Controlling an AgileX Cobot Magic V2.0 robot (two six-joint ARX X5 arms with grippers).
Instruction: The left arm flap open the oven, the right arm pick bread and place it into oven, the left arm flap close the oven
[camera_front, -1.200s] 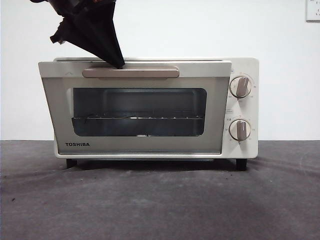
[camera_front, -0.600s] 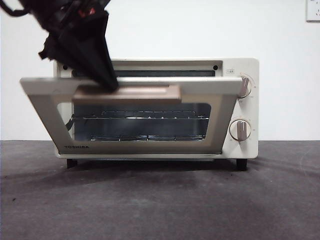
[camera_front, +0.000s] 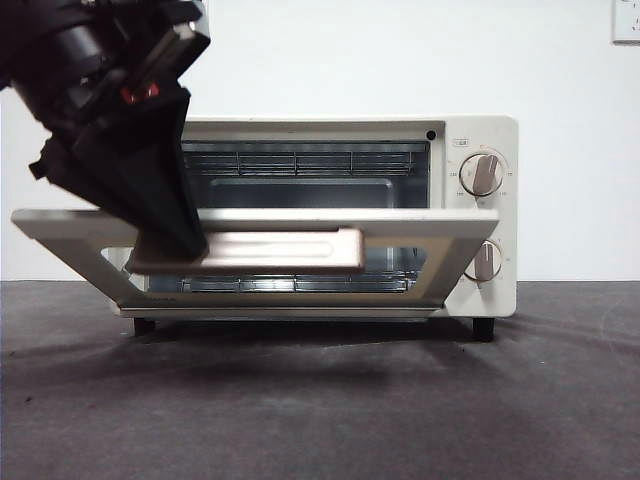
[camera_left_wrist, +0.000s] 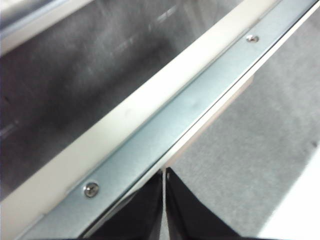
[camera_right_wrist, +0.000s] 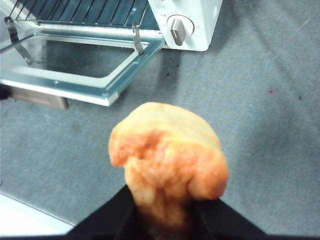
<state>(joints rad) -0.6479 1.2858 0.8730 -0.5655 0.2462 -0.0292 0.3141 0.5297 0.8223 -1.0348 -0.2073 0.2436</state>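
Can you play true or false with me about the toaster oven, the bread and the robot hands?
1. The cream-white boxy toaster oven has its glass-window door partly open. True.
2. The small golden-orange lumpy bread loaf lies on the wire rack inside. False: the right end effector is shut on it, above the grey table cloth in front of the oven.
3. The left end effector is at the door's beige bar handle. True.
4. The left end effector is wide open. False: its black jaws are pressed together.
5. The oven has three knobs. False: only two beige knobs show.
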